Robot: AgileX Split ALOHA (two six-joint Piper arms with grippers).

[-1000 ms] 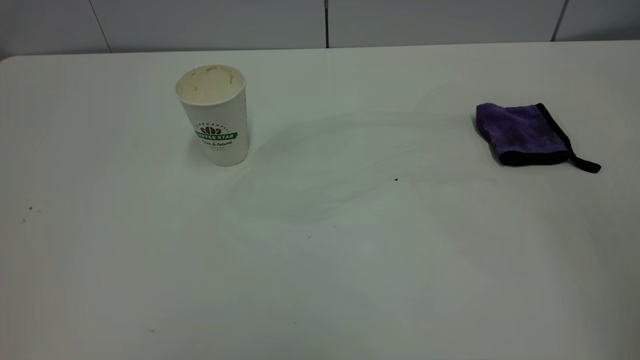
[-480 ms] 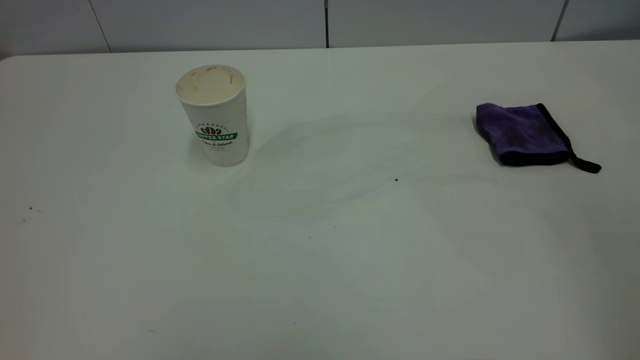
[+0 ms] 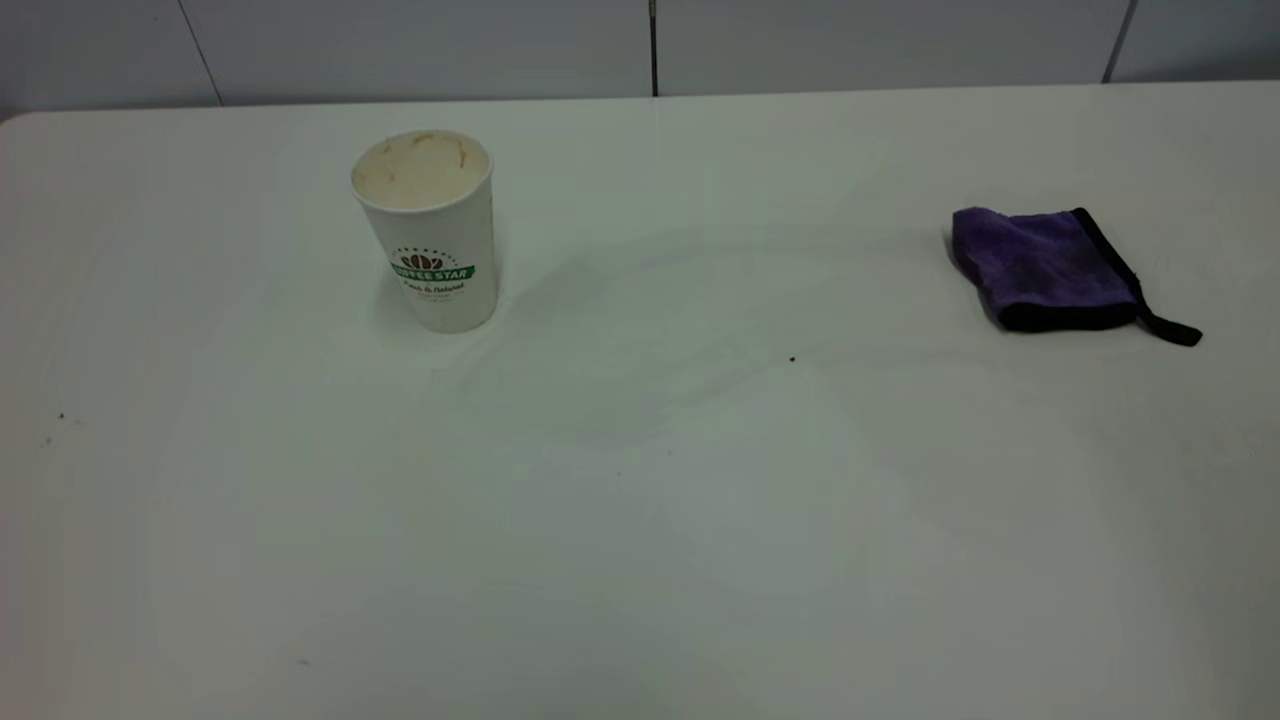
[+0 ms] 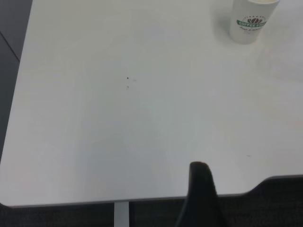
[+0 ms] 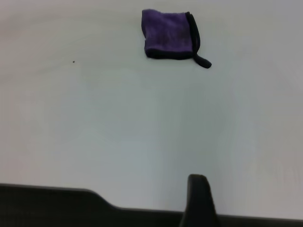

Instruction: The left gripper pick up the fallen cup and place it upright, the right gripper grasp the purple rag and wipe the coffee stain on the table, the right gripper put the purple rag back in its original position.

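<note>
The cup (image 3: 432,232) stands upright at the table's (image 3: 640,560) far left, mouth up, with brown-stained cream inside. It also shows in the left wrist view (image 4: 251,20). The purple rag (image 3: 1045,266) lies folded flat at the far right, loop tab pointing right, and also shows in the right wrist view (image 5: 169,34). No brown blotches of coffee stain show, only a few tiny specks (image 3: 792,358). Both arms are out of the exterior view. The left gripper (image 4: 199,165) and right gripper (image 5: 197,177) each show as one narrow dark tip over the table's near edge, open and empty.
Two tiny dark specks (image 3: 60,416) lie near the table's left side. A grey panelled wall (image 3: 650,45) runs behind the far edge. The dark floor shows past the table's near edge (image 4: 265,203).
A faint shadow over the middle and right of the table has faded. The cup and rag have not moved.
</note>
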